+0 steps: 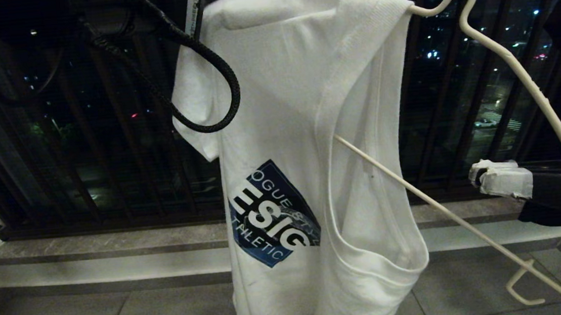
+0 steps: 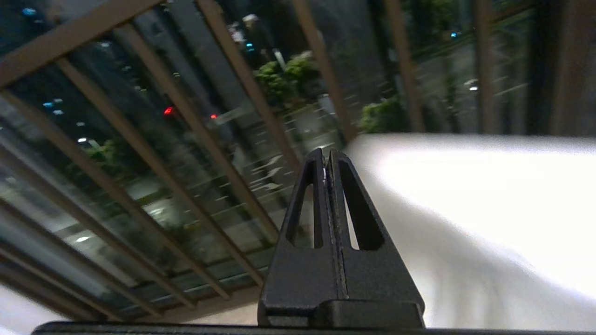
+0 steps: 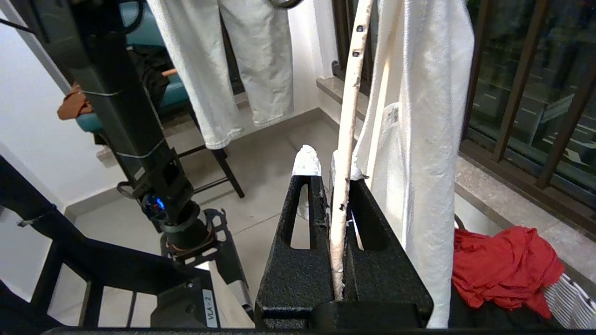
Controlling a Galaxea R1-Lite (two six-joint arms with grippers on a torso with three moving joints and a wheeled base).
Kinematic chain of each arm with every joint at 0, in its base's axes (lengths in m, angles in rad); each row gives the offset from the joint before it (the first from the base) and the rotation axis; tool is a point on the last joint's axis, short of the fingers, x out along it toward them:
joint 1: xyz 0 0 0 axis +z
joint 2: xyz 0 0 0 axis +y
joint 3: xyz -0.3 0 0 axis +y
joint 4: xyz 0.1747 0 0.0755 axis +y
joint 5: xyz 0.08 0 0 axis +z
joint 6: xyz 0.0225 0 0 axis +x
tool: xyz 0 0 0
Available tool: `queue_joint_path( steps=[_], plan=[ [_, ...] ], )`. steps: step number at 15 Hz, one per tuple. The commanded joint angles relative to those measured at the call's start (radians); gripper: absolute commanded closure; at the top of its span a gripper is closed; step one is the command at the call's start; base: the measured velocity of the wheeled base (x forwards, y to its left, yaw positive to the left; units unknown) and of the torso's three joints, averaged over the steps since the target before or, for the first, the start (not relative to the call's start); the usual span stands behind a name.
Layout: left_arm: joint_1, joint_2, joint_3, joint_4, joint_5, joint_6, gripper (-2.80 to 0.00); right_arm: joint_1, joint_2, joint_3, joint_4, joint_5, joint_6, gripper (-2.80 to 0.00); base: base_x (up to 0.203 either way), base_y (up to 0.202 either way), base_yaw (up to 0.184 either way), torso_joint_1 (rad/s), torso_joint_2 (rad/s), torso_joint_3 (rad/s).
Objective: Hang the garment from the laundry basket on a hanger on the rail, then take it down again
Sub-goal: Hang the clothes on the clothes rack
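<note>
The right pincer point(image 3: 333, 160) is clenched on one wire arm of the hanger point(image 1: 516, 68), holding it tilted in the air, not on the rail, which no view shows. The garment point(image 1: 304, 140) hangs just beside that pincer: one hanger arm runs up through its neck opening and carries one shoulder, while the bar crosses below and comes out toward the pincer. That shoulder is held up near the left pincer point(image 2: 328, 160), which is pressed fully shut; whether it pinches cloth there, I cannot tell. So the shirt is out of the laundry basket point(image 3: 570, 293) and half threaded. Left, by my judgement: seat the second shoulder, hook the hanger on the rail, then take it down.
</note>
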Motion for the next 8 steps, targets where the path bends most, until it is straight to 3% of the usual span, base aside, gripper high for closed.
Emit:
queue_joint_path(
  steps=[1,4,8],
  plan=[
    [0.021,0.036,-0.063,-0.002,0.003,0.013,0.00,0.000,0.000,0.001,-0.002,0.003,0.001,0.00,0.000,0.000,0.000,0.000,0.00,0.000],
    [0.033,0.040,-0.063,-0.004,0.004,0.002,0.00,0.000,0.000,0.001,-0.002,0.002,0.001,0.00,0.000,0.000,0.000,0.000,0.00,0.000],
    [0.018,-0.054,0.088,0.004,-0.002,-0.042,0.00,0.000,0.002,0.001,-0.002,0.002,0.001,0.00,0.000,0.000,0.000,0.000,0.00,0.000]
  ],
)
